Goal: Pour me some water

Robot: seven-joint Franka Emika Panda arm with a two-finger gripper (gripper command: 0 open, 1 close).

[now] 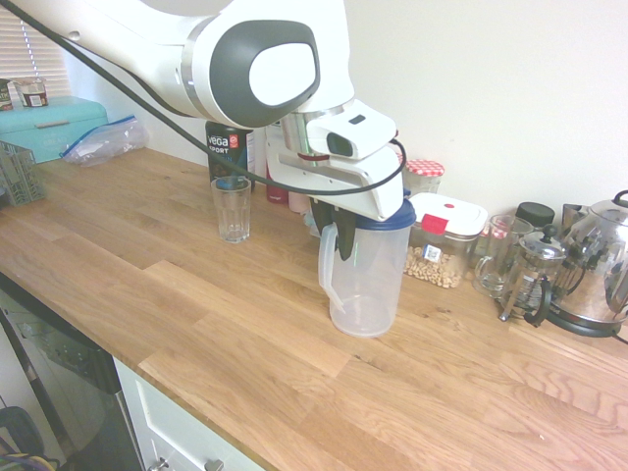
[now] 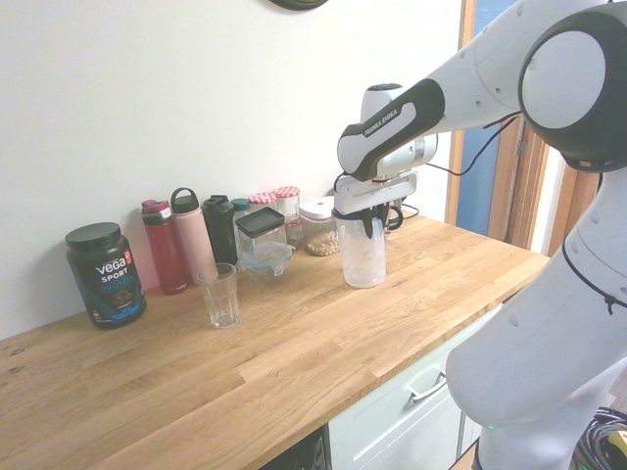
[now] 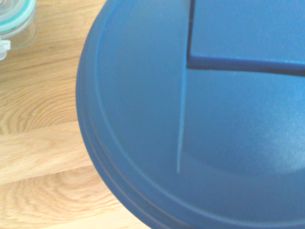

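The gripper is clenched on the handle of the clear plastic jug with a blue lid, resting on the wooden counter (nearly empty, light, stiff); the ribbed drinking glass stands well apart.

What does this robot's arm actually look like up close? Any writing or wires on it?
The arm is glossy white, built of rounded, bulging segments with dark grey patches at the joints. One dark band carries the lettering "FRANKA EMIKA". A black cable loops along it to the blocky white gripper, whose jaws are short and dark. A small camera sits on the wrist.
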